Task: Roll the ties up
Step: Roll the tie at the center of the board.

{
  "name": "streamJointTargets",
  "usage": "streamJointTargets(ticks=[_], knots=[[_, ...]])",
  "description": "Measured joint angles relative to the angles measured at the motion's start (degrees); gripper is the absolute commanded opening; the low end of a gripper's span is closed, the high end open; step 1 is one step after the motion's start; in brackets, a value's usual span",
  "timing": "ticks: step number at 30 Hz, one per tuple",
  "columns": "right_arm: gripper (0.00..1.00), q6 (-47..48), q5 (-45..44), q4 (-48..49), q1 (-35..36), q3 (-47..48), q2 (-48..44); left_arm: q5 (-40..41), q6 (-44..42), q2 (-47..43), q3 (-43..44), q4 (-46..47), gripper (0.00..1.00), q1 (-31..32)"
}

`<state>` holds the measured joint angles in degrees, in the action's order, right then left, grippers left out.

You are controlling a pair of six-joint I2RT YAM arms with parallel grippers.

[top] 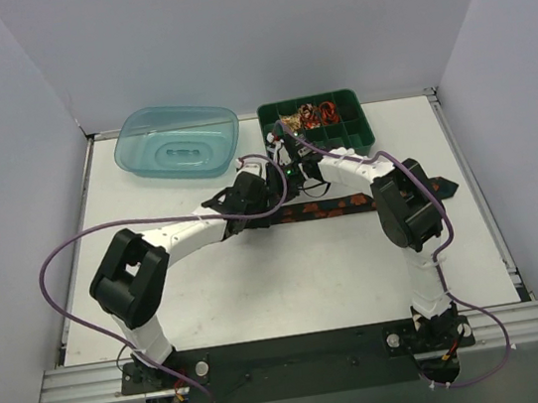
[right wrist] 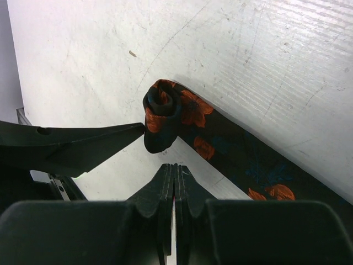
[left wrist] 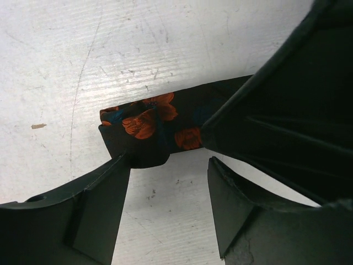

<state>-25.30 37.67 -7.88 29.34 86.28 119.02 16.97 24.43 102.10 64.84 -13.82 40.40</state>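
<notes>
roll started, left gripper let go

at far left a blue plastic tub (top: 179, 142) sits idle on the worktop (top: 290, 279). the left arm bends up at its elbow and reaches in toward the centre. its left gripper (left wrist: 168, 163) stands released, one fingertip just touching the rolled end (right wrist: 161, 113), nothing clamped; likely it has freed the coil to take a fresh bite for the next turn. the tie (top: 335, 207) lies flat across mid-worktop, only its left end wound. the right gripper (right wrist: 174, 168) is clenched on nothing, tips low by the tie's near edge just beside the coil, probably to steady the fabric; contact is unclear. the right arm arches over from the right. behind, a green compartment tray (top: 360, 138) holds what look like finished rolls (top: 317, 113).
</notes>
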Motion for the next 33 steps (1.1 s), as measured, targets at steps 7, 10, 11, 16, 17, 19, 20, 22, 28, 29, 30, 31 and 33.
streamJointTargets(ticks=[7,10,11,16,17,19,20,22,28,29,30,31,33], knots=[[0.0,0.33,1.01,0.13,0.63,0.55,0.0,-1.99,-0.24,-0.63,-0.48,1.88,0.67,-0.11],[0.0,0.57,1.16,0.39,0.61,0.74,0.07,-2.56,-0.35,-0.61,-0.48,2.01,0.67,-0.35],[0.0,0.74,1.18,0.44,0.61,0.76,0.09,-2.75,-0.48,-0.59,-0.48,2.08,0.67,-0.42],[0.0,1.31,1.14,0.42,0.39,0.79,0.61,-4.07,-0.57,0.59,-0.74,3.43,0.67,-0.76],[0.0,1.38,1.11,0.39,0.35,0.79,0.7,-4.44,-0.52,0.83,-0.98,4.04,0.67,-0.85],[0.0,1.42,1.09,0.33,0.28,0.79,0.85,-5.55,-0.39,1.2,-1.77,5.4,0.67,-1.27],[0.0,1.46,1.09,0.33,0.28,0.79,0.85,-6.34,-0.15,1.36,-2.27,6.14,0.67,-1.64],[0.0,1.51,1.03,0.35,0.28,0.79,0.85,-7.61,0.2,1.6,-2.91,7.39,0.67,-2.23],[0.0,1.42,0.63,0.31,0.24,0.79,0.87,-11.76,1.07,1.88,-4.9,11.87,0.66,-4.15],[0.0,1.4,0.61,0.26,0.2,0.79,0.9,-12.39,1.25,1.88,-5.18,12.52,0.67,-4.44],[0.0,1.38,0.55,0.15,0.15,0.79,0.92,-12.98,1.44,1.88,-5.38,13.16,0.67,-4.68],[0.0,1.36,0.31,0.04,0.02,0.81,1.01,-13.49,1.57,1.9,-5.51,13.66,0.67,-4.92],[0.0,1.25,0.24,-0.13,-0.2,0.92,1.53,-14.32,1.92,1.92,-5.68,14.53,0.67,-5.2]])
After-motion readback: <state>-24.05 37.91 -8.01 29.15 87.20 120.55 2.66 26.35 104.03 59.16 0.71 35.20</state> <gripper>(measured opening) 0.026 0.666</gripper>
